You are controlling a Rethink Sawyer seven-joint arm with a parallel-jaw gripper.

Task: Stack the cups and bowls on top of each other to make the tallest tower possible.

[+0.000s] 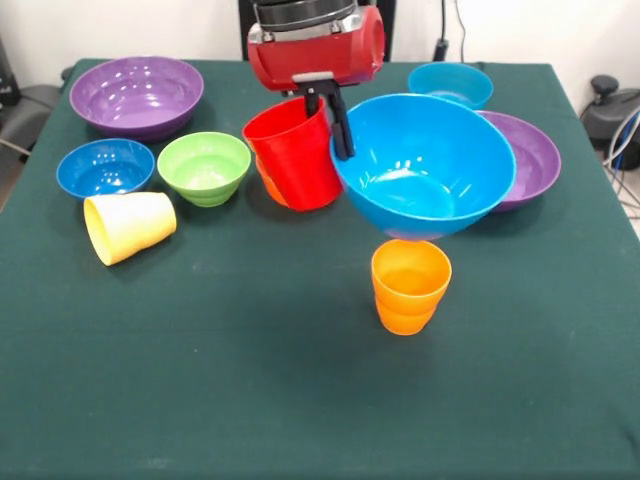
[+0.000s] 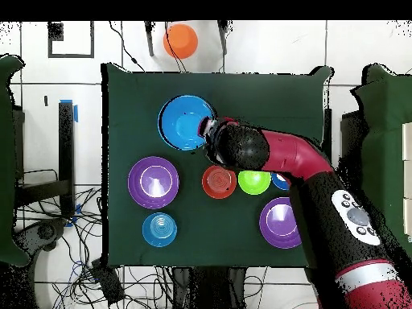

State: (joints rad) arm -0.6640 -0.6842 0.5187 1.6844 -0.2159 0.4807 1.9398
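My gripper (image 1: 342, 148) is shut on the near-left rim of the large blue bowl (image 1: 430, 170), which hangs tilted. The bowl's base sits right at the rim of the upright orange cup (image 1: 410, 285); I cannot tell whether they touch. From overhead, the gripper (image 2: 208, 129) pinches the blue bowl (image 2: 183, 122) at its edge, and the orange cup is hidden beneath it. The red cup (image 1: 295, 155) hangs tilted from the gripper too. Another orange cup (image 1: 268, 185) peeks out behind it. The yellow cup (image 1: 130, 226) lies on its side at the left.
A green bowl (image 1: 204, 167), a dark blue bowl (image 1: 105, 167) and a purple bowl (image 1: 137, 95) sit at the left. A second purple bowl (image 1: 535, 160) is half hidden behind the blue one. A cyan bowl (image 1: 450, 83) stands at the back. An orange round object (image 2: 180, 40) lies beyond the table edge.
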